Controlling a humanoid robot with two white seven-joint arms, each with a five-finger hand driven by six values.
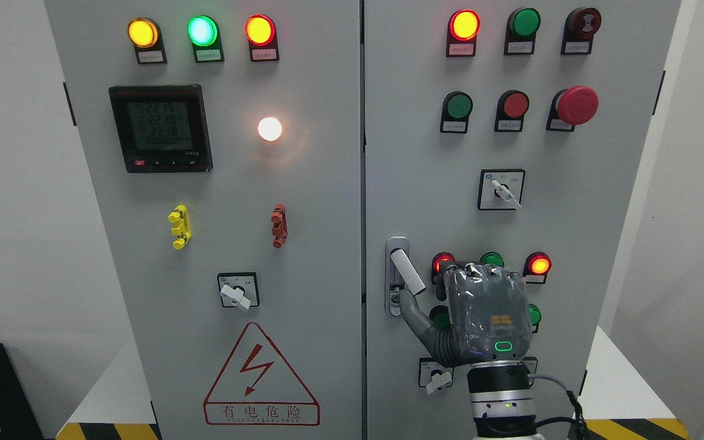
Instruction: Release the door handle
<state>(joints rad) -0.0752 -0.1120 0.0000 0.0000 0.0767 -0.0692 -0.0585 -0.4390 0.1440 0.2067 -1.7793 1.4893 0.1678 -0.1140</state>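
The grey door handle [396, 276] is on the left edge of the cabinet's right door [425, 153]. Its white lever [407, 272] stands out of the recess and tilts down to the right. My right hand [443, 293] comes up from the bottom edge and shows its back just right of the handle. Its thumb [412, 308] stretches left, with the tip just under the lever's lower end. The other fingers point at the panel right of the handle and are not around it. The hand holds nothing.
Around the hand on the right door are lit red indicator lights [538, 264], green buttons and a white rotary switch [438, 382]. Higher up are a selector switch [502, 190] and a red emergency button [577, 105]. The left door [303, 201] carries a meter [161, 128] and a warning triangle [260, 376].
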